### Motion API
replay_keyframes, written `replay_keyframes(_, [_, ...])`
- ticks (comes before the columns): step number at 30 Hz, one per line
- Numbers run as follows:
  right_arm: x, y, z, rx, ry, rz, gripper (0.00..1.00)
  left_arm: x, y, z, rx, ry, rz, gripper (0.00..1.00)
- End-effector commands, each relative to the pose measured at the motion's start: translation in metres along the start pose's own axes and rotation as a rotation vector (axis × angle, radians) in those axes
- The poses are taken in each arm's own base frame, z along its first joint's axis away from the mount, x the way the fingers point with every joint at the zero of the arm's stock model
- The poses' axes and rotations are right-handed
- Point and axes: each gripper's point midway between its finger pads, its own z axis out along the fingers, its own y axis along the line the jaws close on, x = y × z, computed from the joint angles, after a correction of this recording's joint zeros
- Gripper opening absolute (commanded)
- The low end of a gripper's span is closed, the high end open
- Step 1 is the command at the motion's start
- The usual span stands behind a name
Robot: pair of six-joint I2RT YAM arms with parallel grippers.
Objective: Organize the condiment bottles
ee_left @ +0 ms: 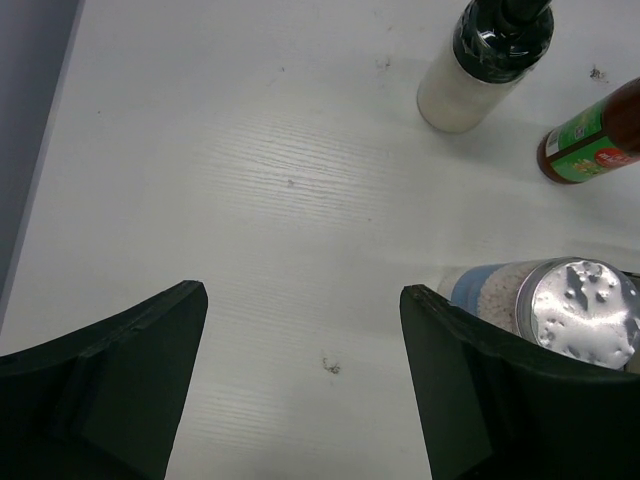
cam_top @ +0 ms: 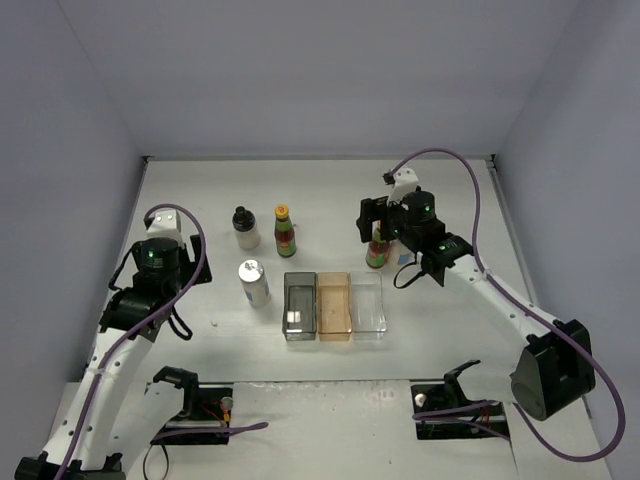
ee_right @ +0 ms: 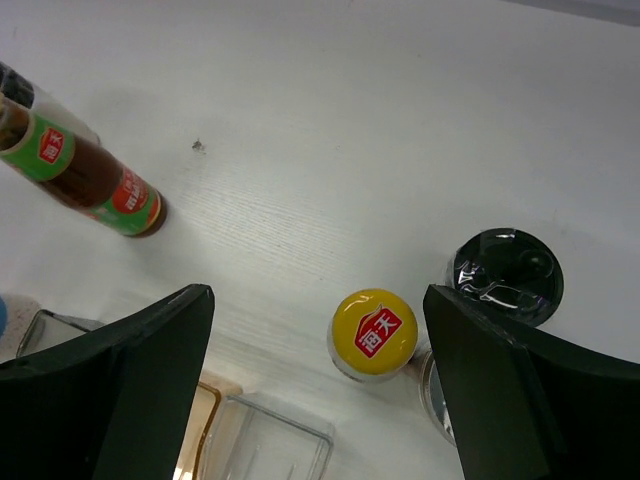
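On the left, a pale black-capped bottle (cam_top: pixel 245 228), a dark yellow-capped bottle (cam_top: pixel 285 230) and a pale silver-capped bottle (cam_top: pixel 253 283) stand upright. My left gripper (cam_top: pixel 160 262) is open and empty over bare table; the silver-capped bottle (ee_left: pixel 585 310) stands just outside its right finger (ee_left: pixel 480 380). My right gripper (cam_top: pixel 385 228) is open above a second dark bottle (cam_top: pixel 377 250). Its yellow cap (ee_right: pixel 374 332) lies between the jaws, nearer the right finger. Another black cap (ee_right: pixel 505 273) and a mostly hidden silver cap (ee_right: pixel 432 392) stand beside it.
Three bins stand side by side near the table's middle: grey (cam_top: pixel 299 306), amber (cam_top: pixel 334 306) and clear (cam_top: pixel 367 305). The clear bin's corner (ee_right: pixel 270 440) is just in front of the right gripper. Walls close in the table at the back and sides.
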Motion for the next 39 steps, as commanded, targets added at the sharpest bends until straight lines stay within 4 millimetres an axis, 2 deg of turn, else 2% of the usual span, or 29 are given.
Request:
replay_keyframes(1, [-0.042,-0.007,0.008,0.043,-0.144,-0.011,0.89,-0.026,-0.004,-0.003,0.02,-0.092,-0.021,0.79])
replay_keyframes(6, [-0.029,-0.01,0.015,0.056,-0.123,-0.005,0.86,-0.022,-0.003,-0.003,0.019,-0.085,-0.019,0.79])
replay_keyframes(11, [-0.022,-0.017,0.014,0.091,-0.116,-0.01,0.77,-0.02,-0.004,-0.002,0.023,-0.078,-0.018,0.79])
replay_keyframes(15, [-0.008,-0.019,0.015,0.099,-0.092,-0.011,0.73,-0.02,-0.004,-0.002,0.023,-0.078,-0.018,0.79])
replay_keyframes(20, [-0.002,-0.023,0.014,0.112,-0.085,-0.017,0.72,-0.019,-0.005,-0.001,0.025,-0.074,-0.017,0.79])
replay_keyframes(23, [0.0,-0.024,0.014,0.12,-0.085,-0.02,0.67,-0.019,-0.004,-0.001,0.024,-0.073,-0.017,0.79])
replay_keyframes(28, [-0.002,-0.024,0.014,0.115,-0.099,-0.027,0.52,-0.019,-0.004,-0.001,0.022,-0.073,-0.018,0.79])
replay_keyframes(31, [-0.007,-0.024,0.013,0.117,-0.114,-0.033,0.36,-0.018,-0.004,-0.001,0.022,-0.073,-0.017,0.79])
replay_keyframes(32, [-0.011,-0.024,0.011,0.118,-0.125,-0.034,0.25,-0.018,-0.004,-0.001,0.021,-0.074,-0.017,0.79])
replay_keyframes(36, [-0.03,-0.02,0.002,0.108,-0.166,-0.043,0.0,-0.018,-0.004,-0.001,0.022,-0.073,-0.017,0.79])
replay_keyframes(39, [-0.048,-0.01,-0.01,0.089,-0.194,-0.054,0.0,-0.018,-0.004,-0.001,0.019,-0.074,-0.017,0.79])
